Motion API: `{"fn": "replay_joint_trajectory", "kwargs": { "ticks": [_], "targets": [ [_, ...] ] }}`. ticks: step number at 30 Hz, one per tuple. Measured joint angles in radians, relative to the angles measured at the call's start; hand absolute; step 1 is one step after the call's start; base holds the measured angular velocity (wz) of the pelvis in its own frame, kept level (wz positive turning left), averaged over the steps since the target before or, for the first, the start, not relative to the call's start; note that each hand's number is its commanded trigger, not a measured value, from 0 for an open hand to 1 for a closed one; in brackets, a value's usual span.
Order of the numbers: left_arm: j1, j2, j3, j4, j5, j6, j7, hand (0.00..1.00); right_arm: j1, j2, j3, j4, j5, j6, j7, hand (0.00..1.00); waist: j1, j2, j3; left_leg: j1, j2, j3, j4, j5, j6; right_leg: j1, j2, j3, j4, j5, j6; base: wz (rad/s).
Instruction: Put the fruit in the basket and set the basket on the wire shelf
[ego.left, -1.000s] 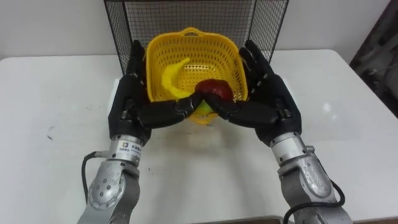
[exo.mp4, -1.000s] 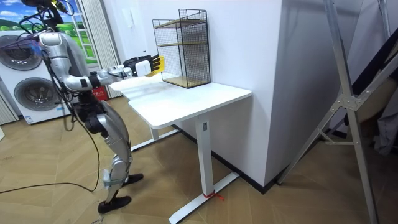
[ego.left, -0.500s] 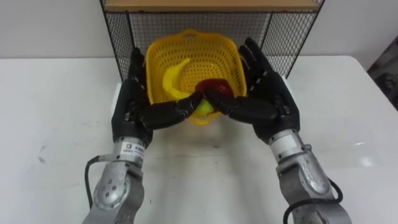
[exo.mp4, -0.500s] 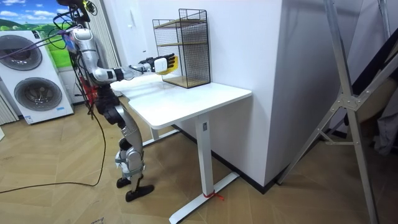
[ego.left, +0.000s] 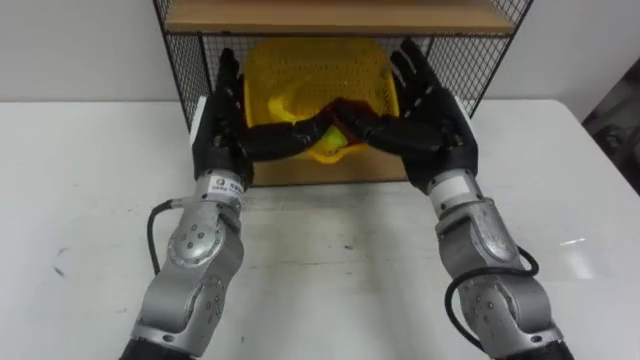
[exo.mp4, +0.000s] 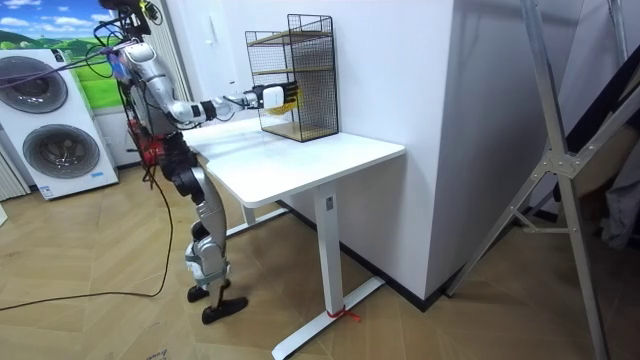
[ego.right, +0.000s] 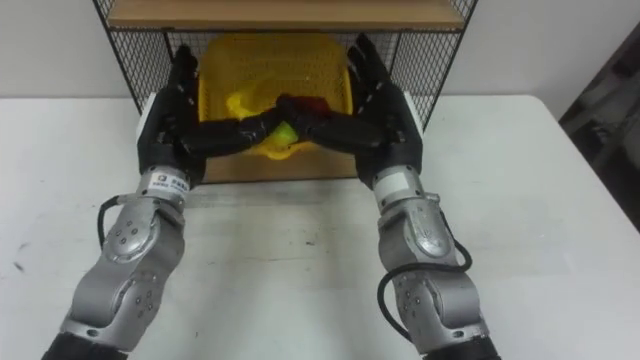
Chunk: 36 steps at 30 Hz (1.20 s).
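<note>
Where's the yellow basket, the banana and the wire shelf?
yellow basket (ego.left: 300, 62), left eye view, on its mesh back wall.
banana (ego.left: 285, 103), left eye view, on its curved middle.
wire shelf (ego.left: 330, 15), left eye view, on its wooden board.

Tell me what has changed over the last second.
The yellow basket, carried between the left hand and the right hand, has moved forward into the wire shelf's lower compartment, under its wooden board. In the room view the robot has stepped closer to the table. Unchanged: both hands press the basket's sides with straight fingers, and the banana, red apple and green fruit lie inside.
</note>
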Motion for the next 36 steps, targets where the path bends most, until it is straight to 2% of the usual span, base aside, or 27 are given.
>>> {"fn": "replay_joint_trajectory", "kwargs": {
  "ticks": [4, 8, 10, 11, 12, 13, 14, 15, 17, 18, 21, 24, 30, 36],
  "targets": [
    [-0.023, -0.002, 0.007, 0.04, -0.021, 0.024, 0.024, 0.0, -0.032, 0.004, 0.001, 0.029, -0.002, 0.009, -0.02, 0.0, -0.014, 0.005, 0.0009, 0.006, 0.001, 0.009, -0.007, 0.0, 0.0, 0.008, 0.001, -0.001, -0.016, 0.002, 0.001, -0.02],
    [-0.125, -0.005, 0.021, 0.156, -0.054, 0.059, 0.042, 0.0, -0.126, 0.003, -0.008, 0.128, -0.001, 0.03, -0.024, 0.0, -0.024, 0.014, 0.0003, -0.001, 0.002, 0.027, -0.007, 0.0, -0.001, 0.005, 0.003, 0.002, -0.031, 0.004, 0.0, -0.06],
    [-0.164, -0.001, 0.034, 0.191, -0.054, 0.069, 0.047, 0.0, -0.152, 0.002, -0.006, 0.157, -0.001, 0.041, -0.023, 0.0, -0.028, 0.017, 0.0018, -0.01, 0.004, 0.054, 0.003, 0.006, -0.012, 0.011, -0.003, 0.013, -0.055, 0.02, -0.002, -0.08],
    [-0.179, 0.009, 0.037, 0.214, -0.054, 0.069, 0.048, 0.0, -0.16, 0.001, 0.002, 0.173, -0.001, 0.048, -0.023, 0.0, -0.023, 0.011, 0.0052, -0.057, 0.003, 0.097, 0.09, 0.015, -0.055, 0.029, -0.019, 0.04, -0.09, 0.043, 0.0, -0.03],
    [-0.182, 0.01, 0.038, 0.238, -0.055, 0.069, 0.048, 0.0, -0.164, 0.009, 0.012, 0.191, 0.0, 0.057, -0.025, 0.0, -0.031, -0.001, 0.0089, -0.126, 0.003, 0.105, 0.113, 0.006, -0.108, 0.038, -0.044, 0.074, -0.096, 0.053, 0.007, 0.11],
    [-0.188, 0.006, 0.038, 0.251, -0.055, 0.072, 0.048, 0.0, -0.165, -0.001, 0.011, 0.192, 0.0, 0.067, -0.026, 0.0, -0.043, 0.008, 0.0037, -0.15, 0.032, 0.099, 0.067, 0.031, -0.119, 0.028, -0.042, 0.074, -0.088, 0.052, 0.01, 0.16],
    [-0.198, -0.003, 0.037, 0.271, -0.069, 0.077, 0.047, 0.0, -0.165, -0.012, 0.0, 0.196, 0.005, 0.092, -0.031, 0.0, -0.038, 0.016, 0.0002, -0.169, 0.058, 0.144, 0.061, 0.07, -0.052, 0.001, -0.038, 0.082, -0.045, 0.027, 0.024, 0.0],
    [-0.198, -0.004, 0.039, 0.276, -0.084, 0.085, 0.048, 0.0, -0.171, -0.01, -0.008, 0.197, 0.005, 0.126, -0.032, 0.0, -0.027, 0.014, -0.0002, -0.161, 0.06, 0.155, 0.048, 0.073, -0.047, -0.012, -0.04, 0.057, -0.028, 0.023, 0.026, -0.12],
    [-0.199, -0.002, 0.047, 0.296, -0.09, 0.11, 0.049, 0.0, -0.19, -0.009, -0.009, 0.216, 0.007, 0.149, -0.03, 0.0, -0.017, 0.014, -0.0003, -0.147, 0.056, 0.167, 0.03, 0.08, -0.035, -0.01, -0.043, 0.039, -0.03, 0.023, 0.025, -0.18],
    [-0.199, -0.004, 0.056, 0.305, -0.091, 0.132, 0.051, 0.0, -0.205, -0.008, -0.009, 0.236, 0.009, 0.158, -0.031, 0.0, -0.016, 0.014, -0.0006, -0.137, 0.054, 0.167, 0.022, 0.082, -0.032, -0.007, -0.045, 0.03, -0.029, 0.022, 0.023, -0.09],
    [-0.199, -0.014, 0.079, 0.309, -0.091, 0.161, 0.067, 0.0, -0.229, -0.007, -0.009, 0.268, 0.031, 0.165, -0.03, 0.0, -0.015, 0.014, -0.0009, -0.112, 0.05, 0.164, -0.014, 0.095, -0.034, -0.005, -0.043, 0.022, -0.026, 0.025, 0.017, 0.0],
    [-0.203, -0.021, 0.088, 0.347, -0.1, 0.169, 0.068, 0.0, -0.244, -0.004, -0.01, 0.309, 0.036, 0.171, -0.026, 0.0, -0.016, 0.015, -0.0024, -0.088, 0.049, 0.16, -0.038, 0.104, -0.039, 0.011, -0.038, 0.01, -0.026, 0.027, 0.013, 0.0],
    [-0.203, -0.019, 0.091, 0.348, -0.104, 0.185, 0.068, 0.0, -0.246, -0.002, -0.018, 0.381, 0.036, 0.181, -0.027, 0.0, -0.017, 0.015, -0.0024, -0.082, 0.052, 0.158, -0.039, 0.109, -0.046, 0.014, -0.033, 0.005, -0.027, 0.03, 0.009, 0.0],
    [-0.203, -0.021, 0.088, 0.351, -0.103, 0.187, 0.065, 0.0, -0.246, -0.002, -0.018, 0.412, 0.04, 0.184, -0.018, 0.0, -0.021, 0.013, -0.0028, -0.076, 0.053, 0.158, -0.041, 0.108, -0.046, 0.021, -0.033, -0.005, -0.031, 0.03, 0.008, 0.0]
  ]
}}
